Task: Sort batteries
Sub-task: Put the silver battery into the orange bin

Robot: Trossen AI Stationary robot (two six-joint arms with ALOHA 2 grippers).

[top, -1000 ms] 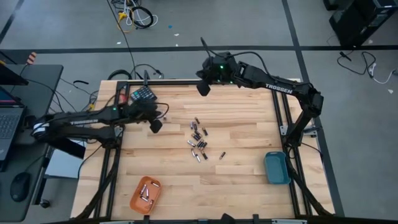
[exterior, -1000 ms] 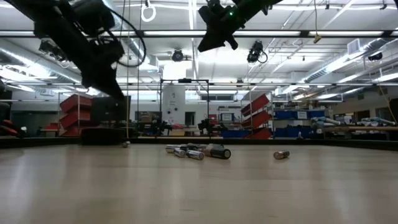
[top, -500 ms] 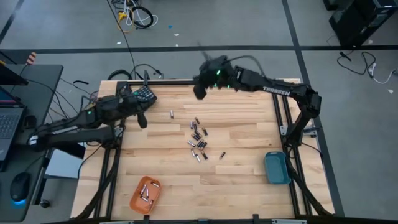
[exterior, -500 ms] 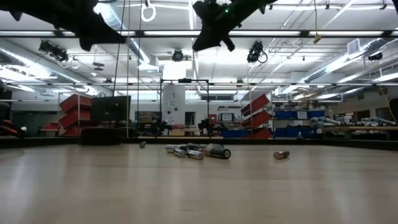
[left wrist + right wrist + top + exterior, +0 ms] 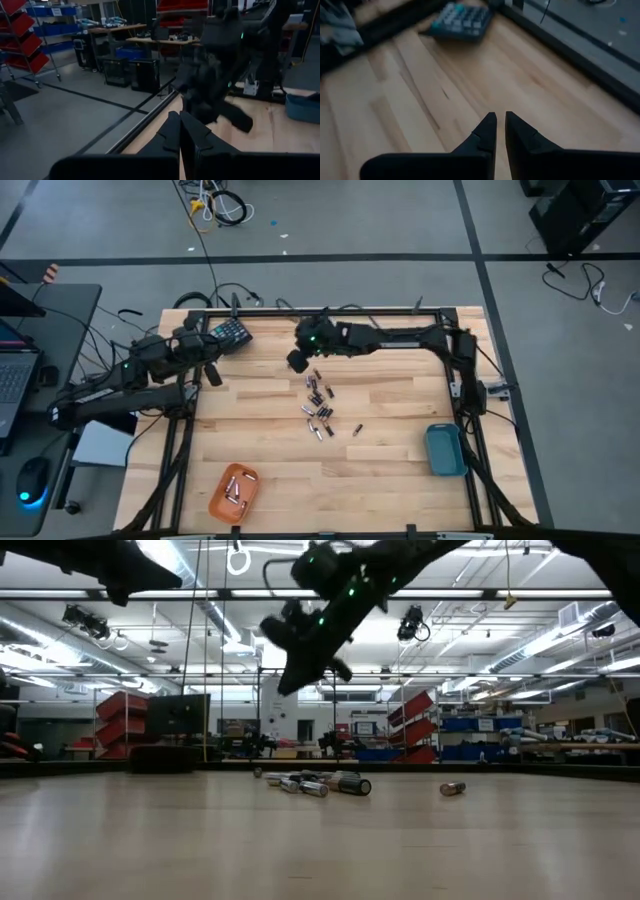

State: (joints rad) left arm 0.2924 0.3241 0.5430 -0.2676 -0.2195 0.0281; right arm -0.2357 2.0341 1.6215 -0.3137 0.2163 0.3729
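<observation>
Your right gripper [image 5: 298, 361] swung in over the table's far middle, fingers nearly together, empty. Left gripper [image 5: 213, 374] pulled back to the left edge, pressed together. Batteries [image 5: 320, 407] cluster mid-table; some lie in the orange tray [image 5: 218, 502].

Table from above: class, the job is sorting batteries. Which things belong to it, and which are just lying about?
Belonging to the job:
- loose batteries mid-table
- orange tray holding a few cells
- blue tray, near the right edge
- right gripper beside the pile
- left gripper near the left edge

Just lying about:
- teal keypad block
- laptop and mouse off the table
</observation>
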